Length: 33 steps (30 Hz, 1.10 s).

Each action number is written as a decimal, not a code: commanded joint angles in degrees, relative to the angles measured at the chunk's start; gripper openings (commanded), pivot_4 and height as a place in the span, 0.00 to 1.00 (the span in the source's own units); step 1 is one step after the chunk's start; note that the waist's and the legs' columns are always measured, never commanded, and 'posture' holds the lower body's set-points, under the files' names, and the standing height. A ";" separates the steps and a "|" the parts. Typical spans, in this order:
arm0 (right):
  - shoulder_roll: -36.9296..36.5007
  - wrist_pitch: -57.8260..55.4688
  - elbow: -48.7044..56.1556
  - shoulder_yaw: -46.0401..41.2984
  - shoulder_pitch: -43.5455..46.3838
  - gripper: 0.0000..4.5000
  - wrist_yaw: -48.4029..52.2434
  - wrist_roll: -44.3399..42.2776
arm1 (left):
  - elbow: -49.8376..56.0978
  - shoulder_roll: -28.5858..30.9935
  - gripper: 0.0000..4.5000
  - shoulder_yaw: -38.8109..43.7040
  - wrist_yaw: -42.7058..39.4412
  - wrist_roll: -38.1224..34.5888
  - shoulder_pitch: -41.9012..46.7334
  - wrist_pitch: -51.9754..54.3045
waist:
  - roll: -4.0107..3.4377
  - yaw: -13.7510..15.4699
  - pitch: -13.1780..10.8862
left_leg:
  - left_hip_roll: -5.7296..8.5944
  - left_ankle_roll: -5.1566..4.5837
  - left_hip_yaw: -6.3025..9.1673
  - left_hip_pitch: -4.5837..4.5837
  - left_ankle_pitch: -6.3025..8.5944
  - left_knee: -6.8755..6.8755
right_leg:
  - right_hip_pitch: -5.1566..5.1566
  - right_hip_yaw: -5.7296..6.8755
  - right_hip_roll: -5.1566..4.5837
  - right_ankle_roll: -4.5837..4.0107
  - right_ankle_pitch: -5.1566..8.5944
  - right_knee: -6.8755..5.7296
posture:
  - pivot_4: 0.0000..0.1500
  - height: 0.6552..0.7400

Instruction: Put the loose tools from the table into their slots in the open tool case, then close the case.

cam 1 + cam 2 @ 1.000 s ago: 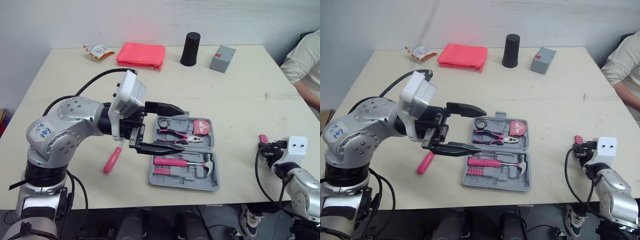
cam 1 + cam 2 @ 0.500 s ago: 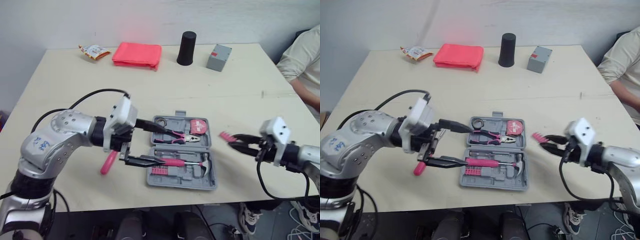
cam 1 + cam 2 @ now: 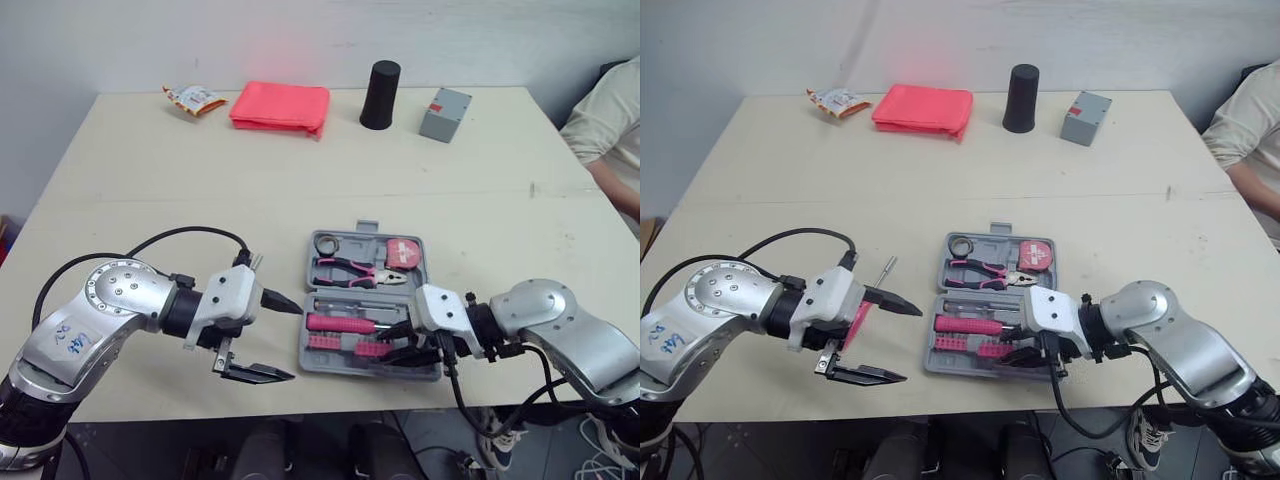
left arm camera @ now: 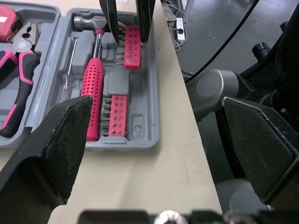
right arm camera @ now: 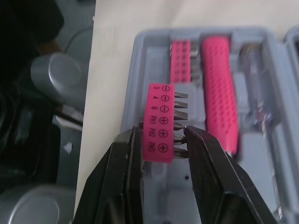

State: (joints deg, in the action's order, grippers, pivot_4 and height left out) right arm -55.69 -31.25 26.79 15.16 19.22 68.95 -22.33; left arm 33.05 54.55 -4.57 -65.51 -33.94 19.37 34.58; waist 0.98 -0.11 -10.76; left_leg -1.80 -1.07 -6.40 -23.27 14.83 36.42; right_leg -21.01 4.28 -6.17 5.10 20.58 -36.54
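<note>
My right tool (image 5: 159, 135) is clamped on a pink bit holder (image 5: 161, 107), one finger against the back of its plastic rail and the other against the bit tips. It hangs low over the front half of the open tool case (image 3: 330, 368), which sits near the middle of the tabletop's (image 3: 150, 170) front edge. The hammer (image 3: 340, 322) and pliers (image 3: 350, 268) are already seated, and a matching bit strip (image 4: 114, 116) fills the slot beside the empty one I am aiming for. I judge the holder light and rigid. The bits look only pushed into the rail, so a skewed press could pop one loose, and I would sooner bear on the rail than on the tips when seating it. My left tool (image 3: 910, 344) is spread wide with nothing in it, just off the case's left side at the front edge. The pink-handled screwdriver (image 3: 860, 318) lies loose on the tabletop right by it. That one is slim and likely to roll on its smooth shaft, so the ribbed handle is where I would take it. The lid can only be closed once both are in.
</note>
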 commanded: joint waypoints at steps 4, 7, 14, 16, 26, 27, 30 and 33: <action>-0.45 2.80 -1.25 -0.69 0.84 0.32 1.81 2.17 | 1.81 -0.35 1.00 0.62 0.76 -0.66 -0.30 0.61 | 0.00 -0.02 0.00 | 0.00 0.00 0.02 0.02 0.00 0.00 | 0.02 0.04 0.01 0.00 0.00 -0.02 | 1.00 0.95; -0.01 3.07 -2.49 0.62 2.03 0.32 2.37 3.69 | 1.56 -0.82 1.00 0.47 0.98 -0.67 0.20 0.62 | 0.00 -0.05 0.00 | 0.00 -0.01 0.00 0.02 0.00 0.01 | 0.01 0.04 0.01 0.00 0.00 -0.02 | 1.00 0.95; 1.86 4.11 -5.14 2.85 3.06 0.32 1.89 7.56 | 2.04 -2.20 1.00 -0.16 1.92 -0.47 0.58 1.27 | 0.00 -0.02 0.00 | 0.01 0.00 0.01 0.01 0.00 0.08 | 0.01 0.05 0.02 0.00 0.00 -0.10 | 1.00 0.95; 2.35 3.83 -4.52 2.85 2.81 0.32 2.04 7.43 | 2.20 -2.36 1.00 -0.29 2.14 -0.46 0.53 1.32 | 0.00 -0.01 0.00 | 0.01 0.00 0.00 0.01 0.00 0.10 | 0.01 0.05 0.02 0.00 0.00 -0.11 | 1.00 0.95; 4.56 4.59 -4.94 2.75 3.10 0.32 2.38 8.08 | 1.18 -3.22 1.00 0.09 2.97 -0.94 1.80 2.12 | 0.00 -0.10 0.00 | 0.00 0.00 0.01 0.02 0.00 0.15 | 0.00 0.05 0.02 0.00 0.00 -0.23 | 1.00 0.95; 4.49 4.22 -4.34 2.39 3.02 0.38 2.77 7.36 | 1.09 -3.35 1.00 -0.05 3.11 -0.75 1.96 2.05 | 0.00 -0.08 0.00 | 0.00 0.00 0.01 0.02 0.00 0.15 | 0.00 0.05 0.03 0.00 0.00 -0.24 | 1.00 0.95; 5.02 2.32 -3.20 -0.25 3.96 0.61 2.91 4.06 | 1.08 -3.97 1.00 -0.37 4.16 -0.45 2.35 2.57 | 0.00 -0.04 0.00 | 0.01 0.00 0.01 0.02 -0.01 0.16 | 0.00 0.05 0.02 0.00 0.01 -0.25 | 1.00 0.95; 3.98 0.39 -2.25 -3.22 4.64 0.82 4.89 -0.30 | 1.24 -4.13 1.00 -0.38 4.32 -0.42 2.35 2.68 | 0.00 -0.03 0.00 | 0.01 -0.01 0.02 0.01 0.00 0.21 | 0.01 0.05 0.02 0.00 0.01 -0.27 | 1.00 0.95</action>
State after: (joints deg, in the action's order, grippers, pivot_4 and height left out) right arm -50.96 -29.82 22.38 14.94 22.91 72.55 -19.53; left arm 33.18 50.38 -5.19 -61.35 -34.20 21.25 37.47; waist 0.98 -0.14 -10.76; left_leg -1.79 -1.09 -6.38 -23.26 14.84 36.63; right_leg -21.00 4.33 -6.15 5.10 20.59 -36.81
